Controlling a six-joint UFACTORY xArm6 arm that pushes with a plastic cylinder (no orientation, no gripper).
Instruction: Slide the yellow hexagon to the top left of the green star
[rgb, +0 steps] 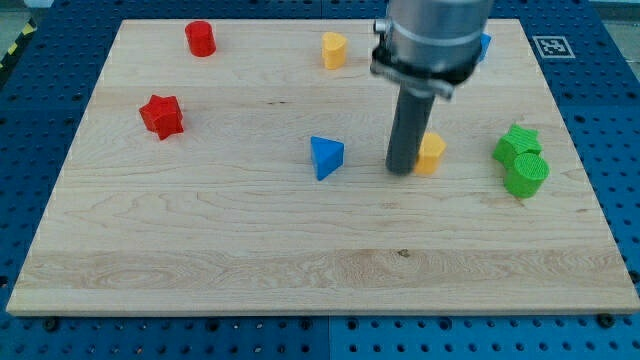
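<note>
The yellow hexagon (432, 153) lies right of the board's middle, partly hidden by my rod. My tip (402, 170) rests on the board touching the hexagon's left side. The green star (516, 144) sits near the view's right edge, to the right of the hexagon, with a gap between them. A green cylinder (527, 176) touches the star just below it.
A blue triangle (325, 157) lies left of my tip. A yellow block (334, 49) sits at the top middle. A red cylinder (201, 38) is at top left, a red star (161, 116) below it. A blue block (485, 46) peeks out behind the arm.
</note>
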